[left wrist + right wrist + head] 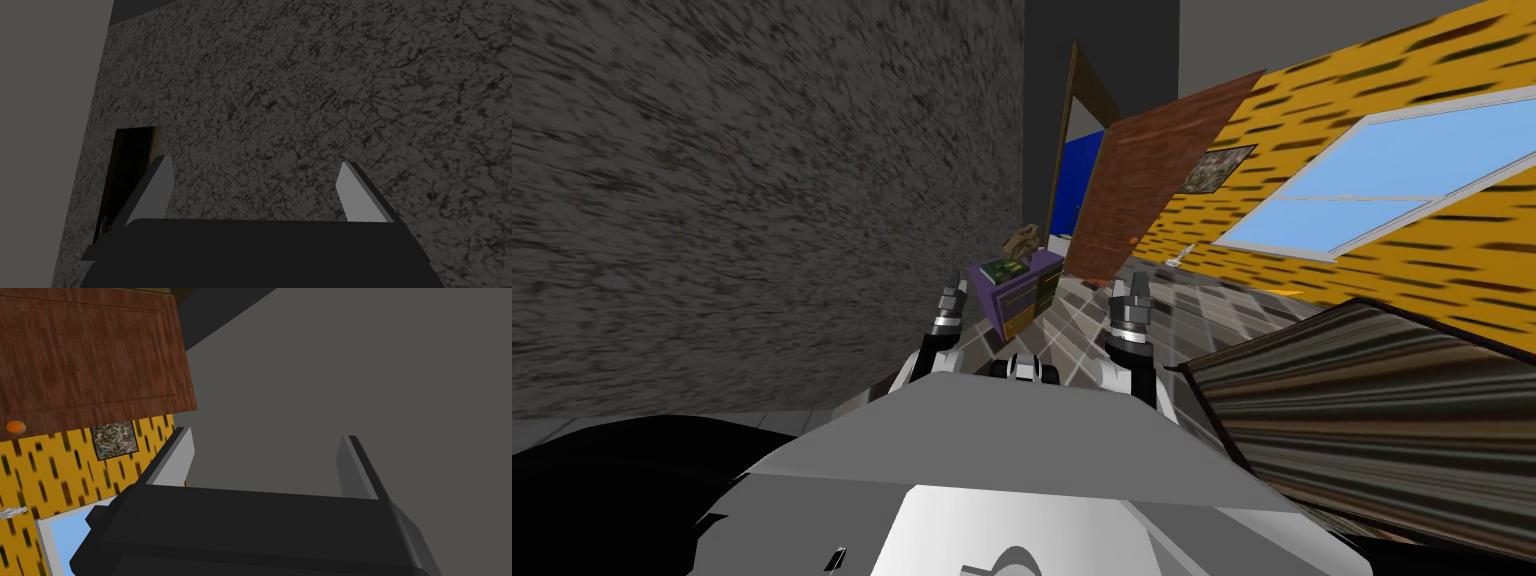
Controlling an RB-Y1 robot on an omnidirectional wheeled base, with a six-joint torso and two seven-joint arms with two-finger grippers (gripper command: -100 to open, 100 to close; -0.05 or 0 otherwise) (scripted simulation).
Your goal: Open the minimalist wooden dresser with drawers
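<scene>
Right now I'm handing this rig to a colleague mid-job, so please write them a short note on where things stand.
Left gripper: open, empty, raised in front of me.
Right gripper: the same.
Dresser: purple, far ahead beside the open brown door; drawers look shut, too small to be sure.
Done: nothing yet.
Left: drive up, grip a drawer, pull it open.

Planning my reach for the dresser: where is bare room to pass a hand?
The tiled floor between the left gripper, the right gripper and the purple dresser is bare: pass there. Its top is crowded by a flat green item and a brown object, and the brown door stands close beside it.
</scene>
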